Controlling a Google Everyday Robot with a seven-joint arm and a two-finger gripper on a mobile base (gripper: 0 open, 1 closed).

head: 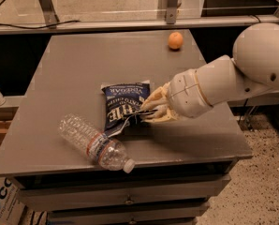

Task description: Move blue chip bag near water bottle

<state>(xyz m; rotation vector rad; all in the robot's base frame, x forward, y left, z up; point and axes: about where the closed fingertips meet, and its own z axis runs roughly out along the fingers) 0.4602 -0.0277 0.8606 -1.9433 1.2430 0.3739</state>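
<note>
The blue chip bag (123,108) is dark navy with white lettering and lies on the grey table (83,60), left of centre. Its lower end touches or nearly touches the water bottle (93,143). The bottle is clear, lies on its side near the front left edge, and its white cap points to the front right. My gripper (146,110) reaches in from the right and is shut on the bag's right edge, low over the table. The white arm (233,78) stretches off to the right.
An orange (175,40) sits at the back right of the table. Drawers (130,198) are under the tabletop. A white box (1,198) stands on the floor at the left. A metal rail (130,25) runs behind the table.
</note>
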